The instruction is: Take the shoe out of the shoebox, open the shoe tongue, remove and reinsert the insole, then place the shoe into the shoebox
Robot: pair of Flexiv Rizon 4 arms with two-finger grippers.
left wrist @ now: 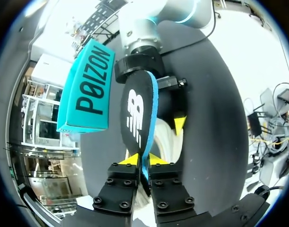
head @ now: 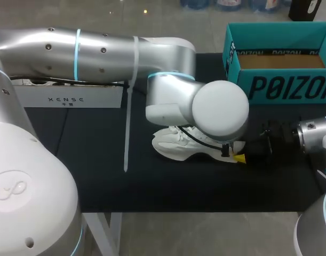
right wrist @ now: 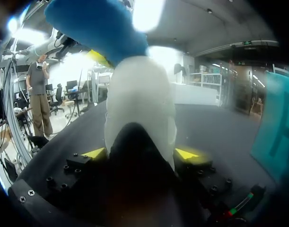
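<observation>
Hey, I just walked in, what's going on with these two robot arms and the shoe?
The white sneaker sits on the black table, outside the open teal cardboard shoebox, which looks empty. The right gripper clamps one end of the sneaker between its fingers. The left gripper pinches the black, blue-backed insole by one end, over the sneaker. Whether it is coming out or going back in is unclear.

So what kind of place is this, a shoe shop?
Probably a robot test bench, not a shop: a silver robot arm over a black table, its tool pinching a black-and-blue insole by a white fabric sneaker, with a teal cardboard shoebox nearby.
</observation>
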